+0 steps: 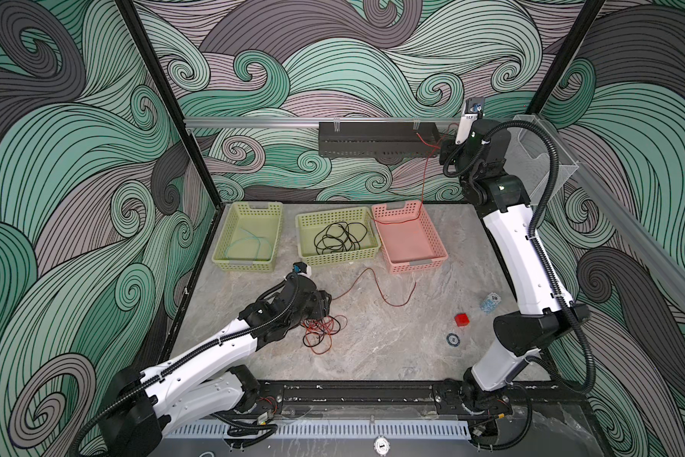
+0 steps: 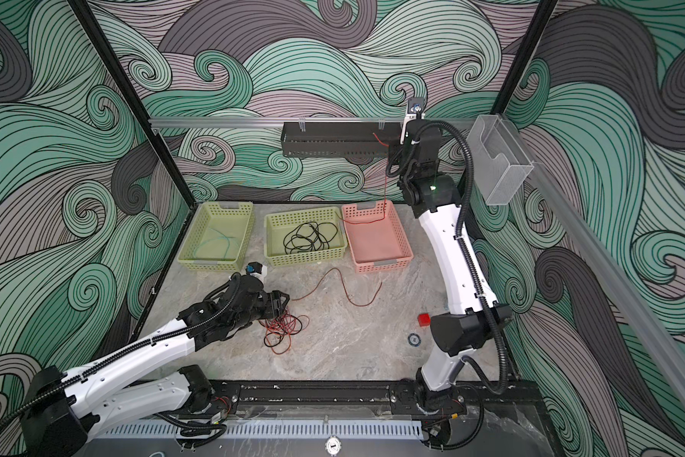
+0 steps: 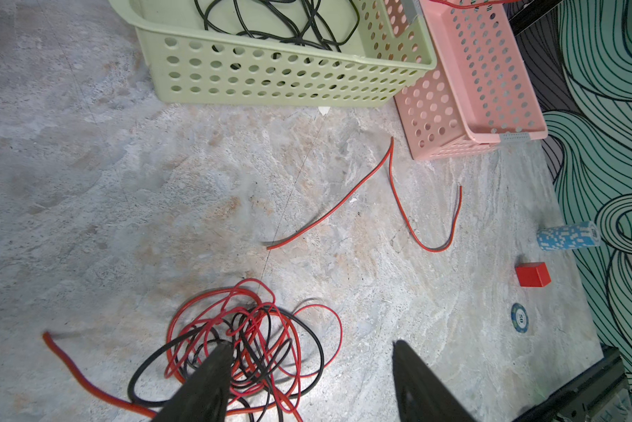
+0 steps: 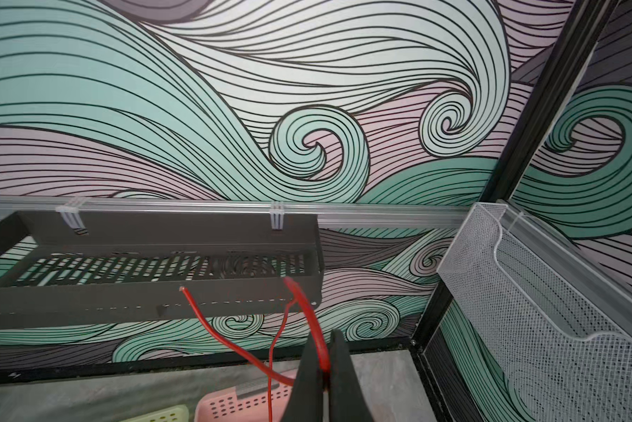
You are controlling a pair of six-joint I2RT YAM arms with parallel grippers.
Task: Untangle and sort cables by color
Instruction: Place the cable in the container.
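Note:
A tangle of red and black cables [image 1: 323, 330] [image 3: 248, 347] lies on the table. My left gripper [image 1: 325, 302] [image 3: 312, 345] hangs open just over its edge, one finger [image 3: 212, 380] above the loops, holding nothing. A loose red cable [image 1: 376, 291] [image 3: 391, 197] curves in front of the baskets. My right gripper [image 1: 447, 147] [image 4: 323, 350] is raised high at the back, shut on a red cable [image 1: 425, 174] [image 4: 307, 310] that hangs down into the pink basket [image 1: 436, 245]. Black cables [image 1: 341, 237] lie in the middle green basket [image 1: 339, 259]. A teal cable [image 1: 250, 241] lies in the left green basket [image 1: 224, 245].
A red cube [image 1: 461, 319], a stack of blue chips [image 1: 490, 302] and a single chip [image 1: 452, 339] lie near the right arm's base. A black slotted tray [image 1: 376, 138] hangs on the back rail, and a clear mesh bin [image 1: 542, 158] on the right wall.

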